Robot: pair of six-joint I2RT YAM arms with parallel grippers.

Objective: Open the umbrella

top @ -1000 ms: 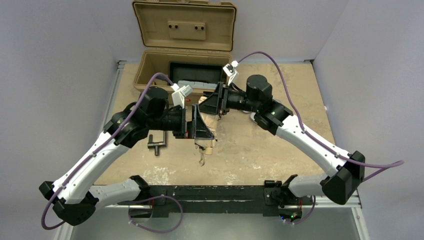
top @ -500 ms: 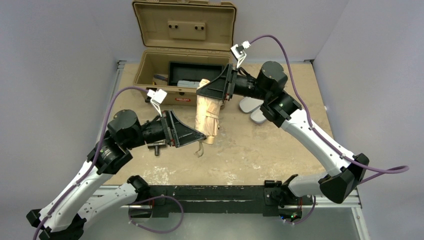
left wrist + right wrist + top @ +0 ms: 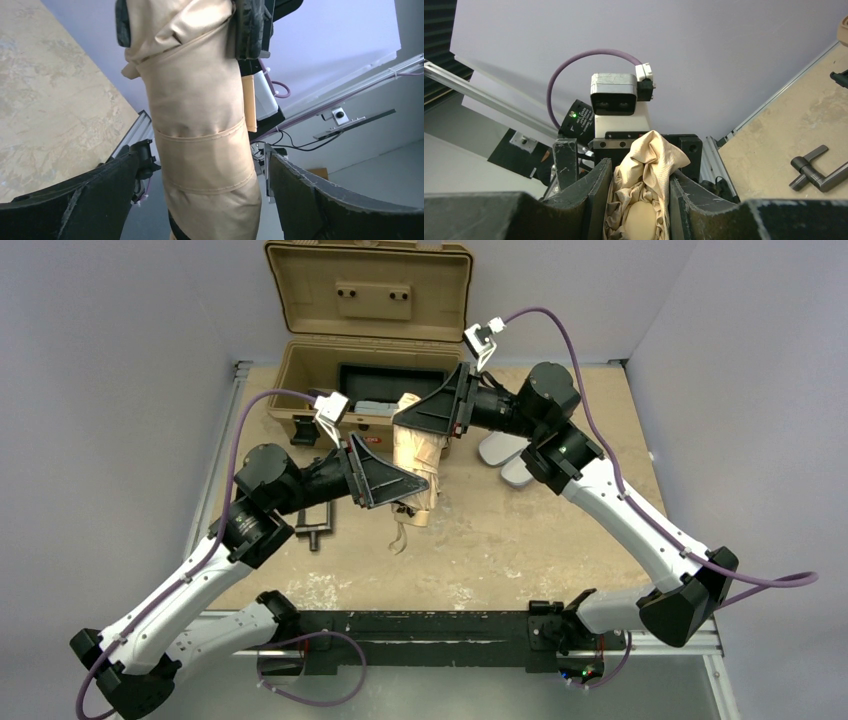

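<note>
Compact cream-tan fabric folding umbrella (image 3: 418, 462) is held clear above bench (image 3: 520, 540), upper end clamped between right fingers (image 3: 591, 200). Left fingers (image 3: 320, 205) are spread fully, straddling lower body, nothing gripped. Canopy is seen folded, banded; opening not yet begun.

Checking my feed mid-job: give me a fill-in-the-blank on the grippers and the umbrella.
Of the left gripper and right gripper, only the ____ one grips the umbrella.
The left gripper's jaws stand ____ on either side of its fabric.
The umbrella's canopy is ____, not spread.
The toolbox lid is ____.
Missing: right; open; folded; open.
</note>
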